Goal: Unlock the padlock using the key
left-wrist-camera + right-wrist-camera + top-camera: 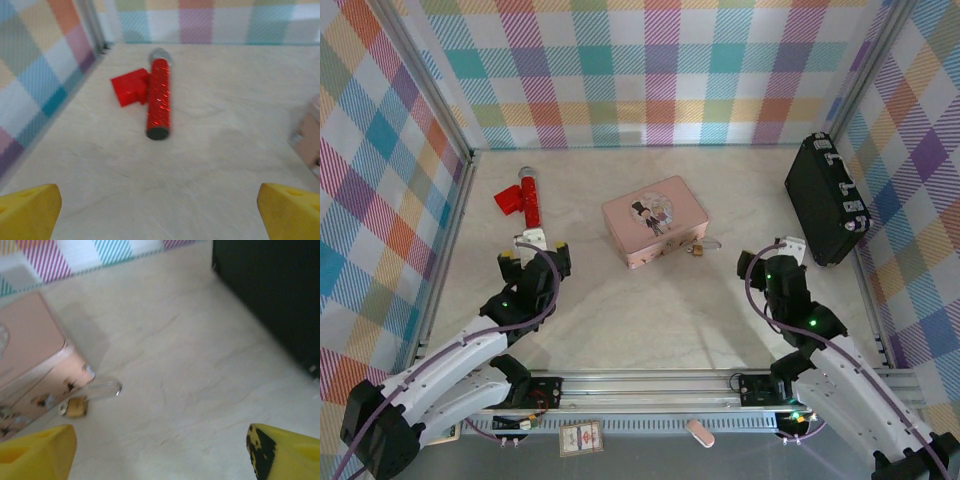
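1. The table (650, 310) is pale and faintly veined like marble. Plaid walls (650, 70) in pastel checks close it in on three sides, with grey metal posts (430, 80) at the corners.
2. A pink tin (655, 220) lies near the middle with a small figure drawing on its lid. Any lettering there is too small to read.
3. The padlock (697, 250) sits on the table, touching or just beside the tin's near right corner. In the right wrist view it is a small brass blob (75, 407) under the tin's edge.
4. A small silver piece, seemingly the key (712, 243), sits at the padlock's left end. It shows blurred in the right wrist view (102, 390).
5. A black case (825, 200) leans at the right wall. The white marks on its edge cannot be read.
6. A red glitter tube (159, 97) lies far left with a red block (129, 87) touching its side.
7. A printed card (580, 437) lies on the front rail (650, 385), its text illegible.
8. The left gripper (533, 245) is spread wide and empty, its yellow tips at the corners of its own view (160, 215).
9. The right gripper (780, 250) is likewise spread and holds nothing (160, 455).
10. Bare table lies between both grippers and the tin. The right gripper is near the case, and the left one is near the left wall.
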### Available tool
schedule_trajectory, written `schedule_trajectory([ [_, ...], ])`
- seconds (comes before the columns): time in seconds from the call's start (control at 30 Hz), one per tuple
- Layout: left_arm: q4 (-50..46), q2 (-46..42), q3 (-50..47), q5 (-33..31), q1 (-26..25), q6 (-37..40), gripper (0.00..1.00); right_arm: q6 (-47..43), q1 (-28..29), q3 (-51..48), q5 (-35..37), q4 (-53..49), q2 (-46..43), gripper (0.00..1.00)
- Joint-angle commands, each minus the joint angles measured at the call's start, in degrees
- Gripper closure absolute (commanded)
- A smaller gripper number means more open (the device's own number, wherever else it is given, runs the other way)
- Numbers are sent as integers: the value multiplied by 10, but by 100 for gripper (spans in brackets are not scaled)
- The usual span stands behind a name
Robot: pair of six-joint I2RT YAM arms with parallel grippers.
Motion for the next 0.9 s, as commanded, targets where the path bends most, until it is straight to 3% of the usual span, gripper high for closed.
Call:
schedule_trajectory([
  [0.0,133,2,-26,-62,17,65,0,-100,-3,-3,85,73,-15,3],
  [0.07,210,7,-56,-52,31,92,0,-122,-6,-14,86,89,-14,1],
  [0.23,210,52,-50,-54,105,51,0,-108,-10,-24,100,63,0,1],
  [0.37,326,64,-103,33,149,82,0,-100,-10,-38,97,70,-13,1],
  [0.47,463,83,-168,164,173,167,0,-106,-10,-47,89,71,-28,1],
  [0.53,535,121,-191,211,191,186,0,-116,-10,-54,74,75,-36,1],
  [0.77,638,265,-177,308,241,178,0,-145,-10,-73,27,118,-27,1],
  [0.87,651,327,-150,388,267,162,0,-160,-10,-77,27,153,5,1],
])
